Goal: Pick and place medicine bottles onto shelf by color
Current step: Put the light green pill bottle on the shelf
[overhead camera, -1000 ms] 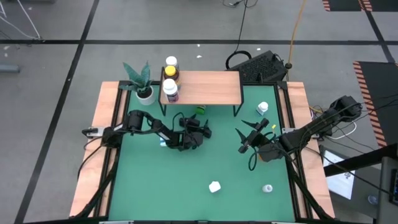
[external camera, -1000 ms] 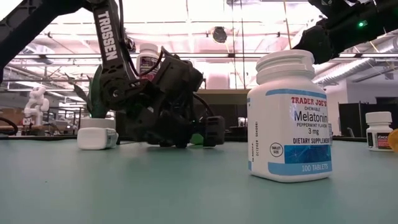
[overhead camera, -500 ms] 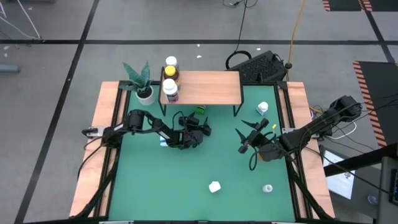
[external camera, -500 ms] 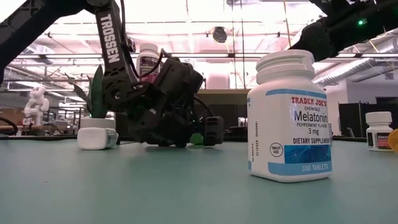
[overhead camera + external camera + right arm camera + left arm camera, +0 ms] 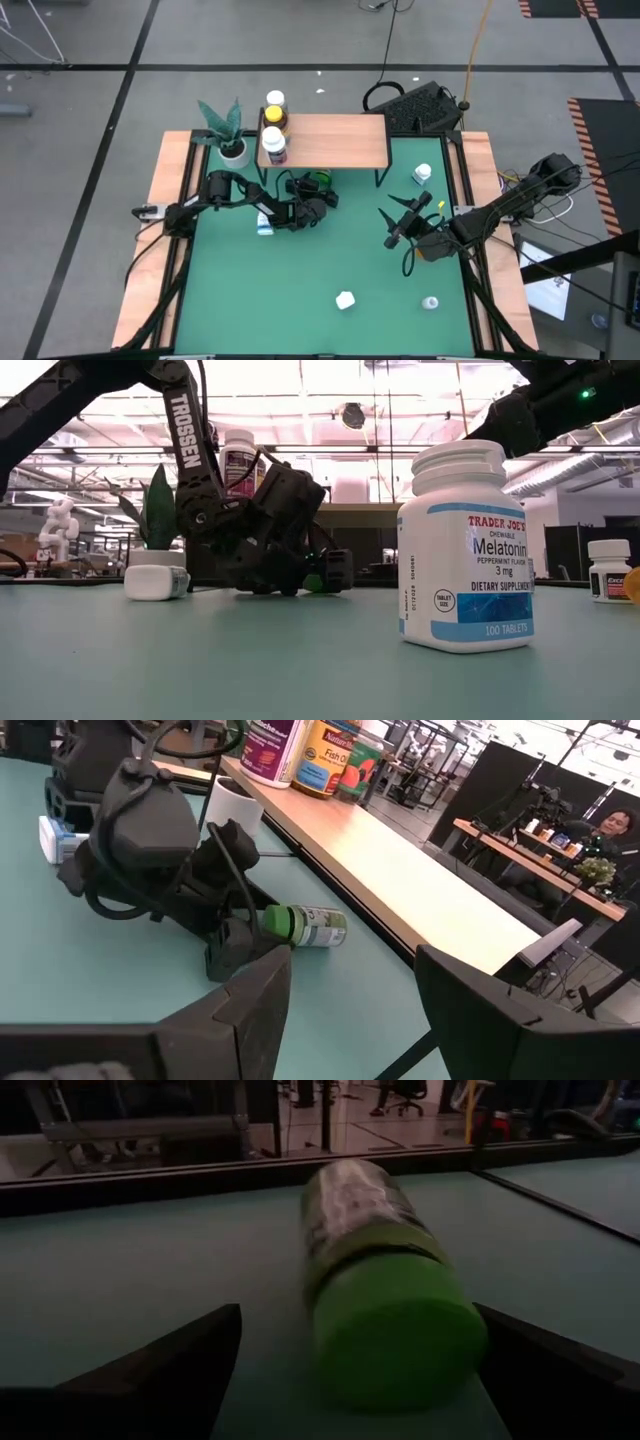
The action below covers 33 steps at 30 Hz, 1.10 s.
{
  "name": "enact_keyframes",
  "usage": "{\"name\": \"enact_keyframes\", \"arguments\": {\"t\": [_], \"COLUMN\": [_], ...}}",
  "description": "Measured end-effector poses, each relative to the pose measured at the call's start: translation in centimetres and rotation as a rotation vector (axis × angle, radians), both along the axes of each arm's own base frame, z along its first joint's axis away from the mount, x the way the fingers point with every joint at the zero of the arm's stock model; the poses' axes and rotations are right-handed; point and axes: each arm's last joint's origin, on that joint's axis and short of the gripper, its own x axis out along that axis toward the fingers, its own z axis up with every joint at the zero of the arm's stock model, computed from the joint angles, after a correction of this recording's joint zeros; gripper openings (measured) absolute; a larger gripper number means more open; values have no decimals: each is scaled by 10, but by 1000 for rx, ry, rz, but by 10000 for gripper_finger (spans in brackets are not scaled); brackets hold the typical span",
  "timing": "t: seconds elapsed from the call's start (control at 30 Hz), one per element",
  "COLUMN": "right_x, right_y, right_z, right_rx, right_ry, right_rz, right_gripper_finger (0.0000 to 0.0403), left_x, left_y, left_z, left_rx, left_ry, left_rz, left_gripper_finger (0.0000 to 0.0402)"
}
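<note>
Since a second ago we see the left gripper slide, fingers spread, to the green bottle lying flat, cap toward it.

— What stands on the shelf, upper centre of the overhead frame?
— Three upright bottles at its left end: a white-capped one, an amber one with a yellow cap, a purple-labelled one.
— And the rest?
— A green bottle lies on its side just below the shelf; white ones sit at right, lower centre, lower right, and one lies at left
</note>
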Motion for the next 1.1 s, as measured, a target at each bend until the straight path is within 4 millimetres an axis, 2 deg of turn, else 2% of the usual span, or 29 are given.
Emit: {"name": "enact_keyframes", "arguments": {"t": [0.13,0.23,0.53,0.67,0.8,1.1], "right_x": [0,0,0,0,1,1], "right_y": [0,0,0,0,2,2], "right_z": [0,0,0,0,-1,-1], "right_rx": [-2,-1,-7,-4,21,28], "right_ry": [2,1,7,18,31,23], "right_rz": [0,0,2,22,72,70], "right_gripper_finger": [210,210,210,210,210,210], "left_x": [0,0,0,1,1,2], "left_y": [3,6,6,4,4,-4], "left_z": [0,0,0,0,0,0], "left_rx": [-1,-11,-18,-17,-11,-9], "left_ry": [7,17,31,34,49,55], "left_rz": [0,-21,-51,-55,-64,-89], "left_gripper_finger": [377,360,248,213,204,226]}}
